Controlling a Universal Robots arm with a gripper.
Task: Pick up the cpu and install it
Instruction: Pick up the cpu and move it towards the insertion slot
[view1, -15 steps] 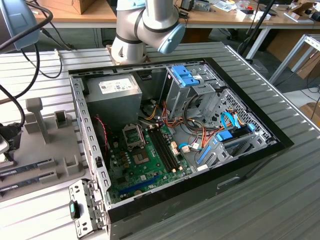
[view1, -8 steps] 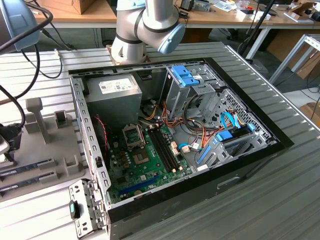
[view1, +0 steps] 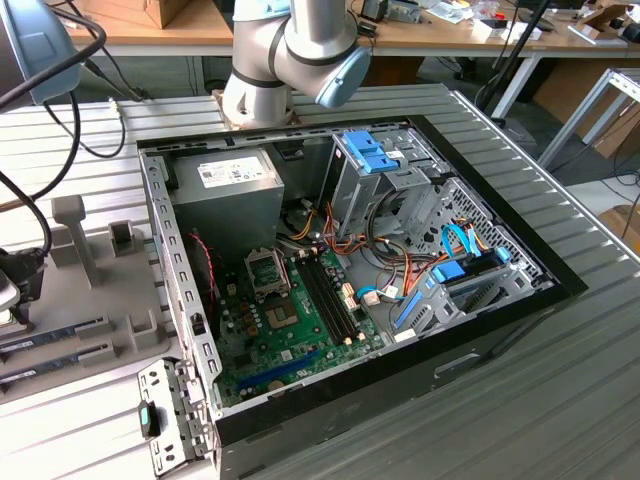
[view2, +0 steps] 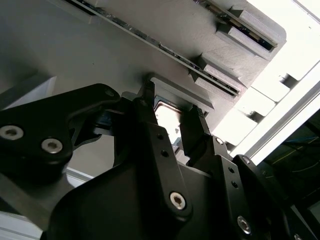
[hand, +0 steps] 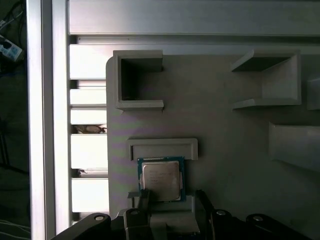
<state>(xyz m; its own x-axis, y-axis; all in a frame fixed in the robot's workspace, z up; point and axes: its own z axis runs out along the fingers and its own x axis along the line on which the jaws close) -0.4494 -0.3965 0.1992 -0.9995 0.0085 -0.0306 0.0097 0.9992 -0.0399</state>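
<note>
The cpu (hand: 161, 180) is a small square chip with a silvery lid and a thin green rim. It lies flat in a recess of the grey holder tray (hand: 225, 125). My gripper (hand: 173, 196) hangs right over it, open, with one black finger (hand: 145, 197) at one edge and the other finger (hand: 202, 197) just beyond the opposite edge. In the second wrist view the cpu (view2: 167, 114) glints between the fingertips of the gripper (view2: 171, 107). On the green motherboard (view1: 300, 335) inside the open computer case (view1: 400, 370), the socket (view1: 268, 270) stands with its metal frame.
The holder tray (view1: 100, 290) lies at the exterior view's left beside the case, with memory sticks (view1: 50, 335) in its slots. Inside the case are a grey power supply (view1: 225, 195), a blue-topped drive cage (view1: 365, 150) and loose cables (view1: 400, 270). The arm's base (view1: 270, 80) stands behind the case.
</note>
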